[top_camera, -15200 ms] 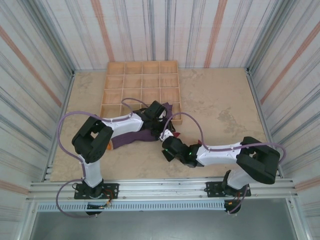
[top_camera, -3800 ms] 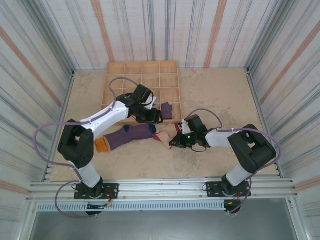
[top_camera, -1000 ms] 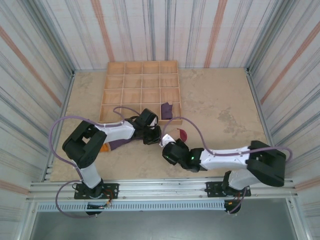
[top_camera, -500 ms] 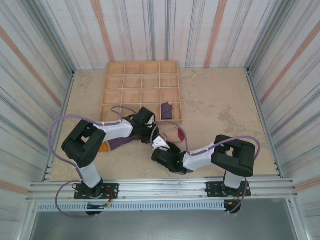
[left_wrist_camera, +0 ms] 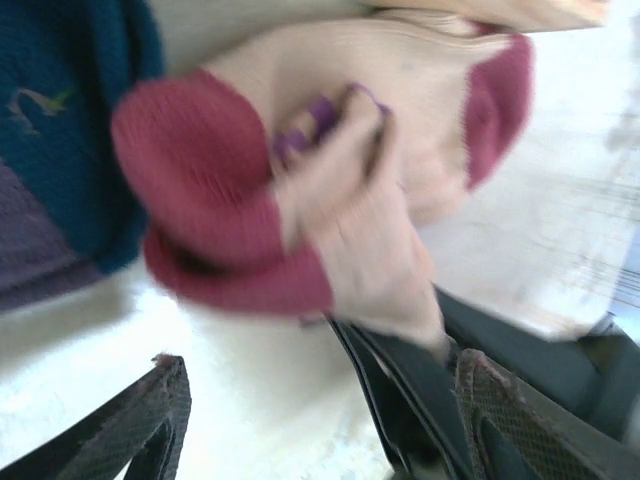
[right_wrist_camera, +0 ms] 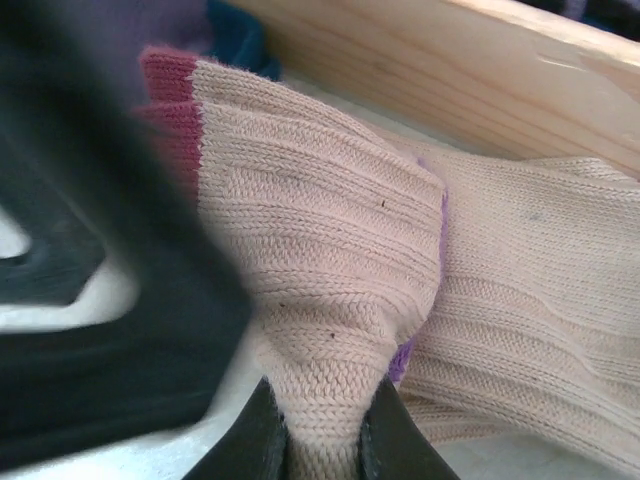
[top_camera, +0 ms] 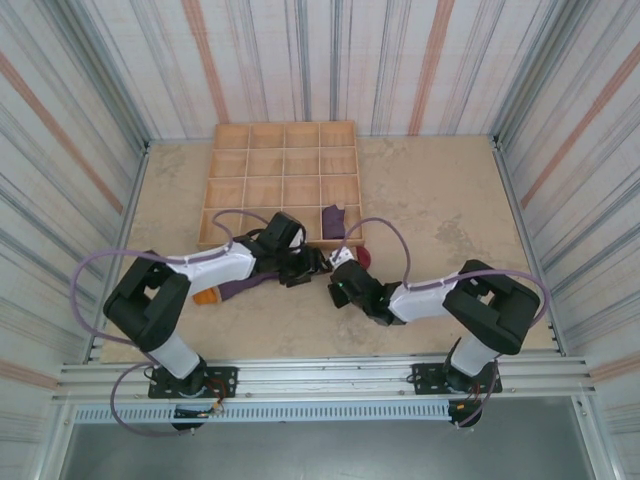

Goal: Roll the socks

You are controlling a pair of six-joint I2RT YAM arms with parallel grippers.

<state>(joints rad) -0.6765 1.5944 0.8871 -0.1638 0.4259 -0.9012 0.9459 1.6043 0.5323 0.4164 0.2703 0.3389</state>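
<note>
Jaws, left: the left gripper (top_camera: 307,262) is spread wide with nothing in it. On the left wrist camera both fingers (left_wrist_camera: 160,415) sit far apart low in the shot, with bare table between them.
Jaws, right: the right gripper (right_wrist_camera: 325,440) is pinched down on a fold of the tan sock (right_wrist_camera: 330,250). On the right wrist camera the knit bunches up right between the two fingertips, so that's a proper grip.
Tan sock: crumpled on the table (top_camera: 450,200), just in front of the near edge of the wooden tray (top_camera: 285,124), close to its right corner. It sits between the two grippers. The red toe (top_camera: 362,260) pokes out on the right side, and more red shows on the left wrist camera where the sock folds over itself. A bit of purple peeks out from the fold, can't tell what that is.
Purple sock: the purple sock (top_camera: 245,285) is stretched out flat on the table under the left arm. Its orange cuff (top_camera: 205,297) is at the far left end. Its teal toe (left_wrist_camera: 60,100) points toward the tan sock, and the two look like they touch there.
Dark purple sock: the dark purple sock (top_camera: 333,220) is in the tray, nearest row, right-most compartment, lying loosely bunched.
Arms: both reach in toward the middle of the table, grippers just beside each other over the tan sock.
Blur: the left wrist shot is smeary, so fine detail there is hard to read.
</note>
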